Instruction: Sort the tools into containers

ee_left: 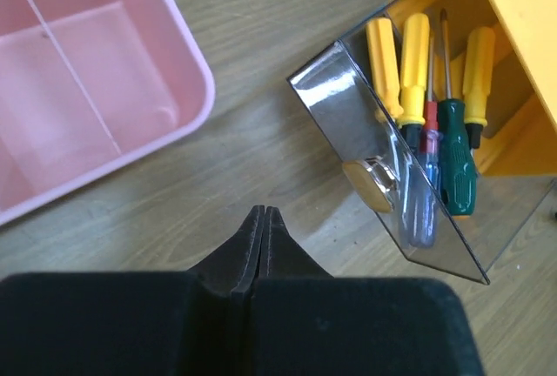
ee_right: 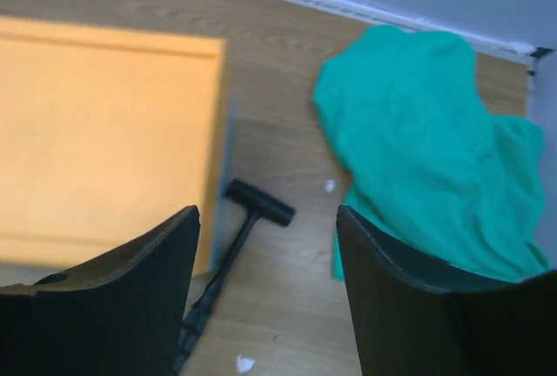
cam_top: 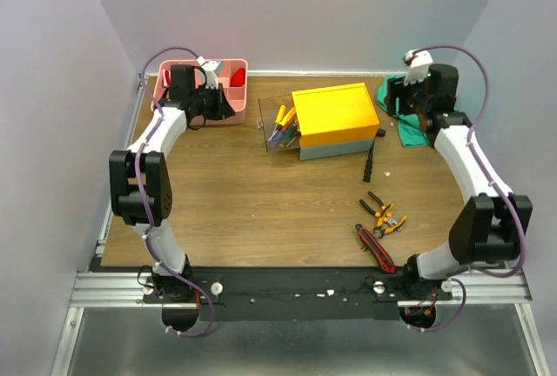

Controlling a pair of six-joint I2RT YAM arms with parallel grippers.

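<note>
Wooden table [cam_top: 261, 202]: left pincer [ee_left: 264, 211] pressed together, right pincer [ee_right: 267, 212] apart, facing hammer [ee_right: 224, 267] and green cloth [ee_right: 418, 132].

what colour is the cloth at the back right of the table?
The cloth is teal green. It shows best in the right wrist view.
</note>
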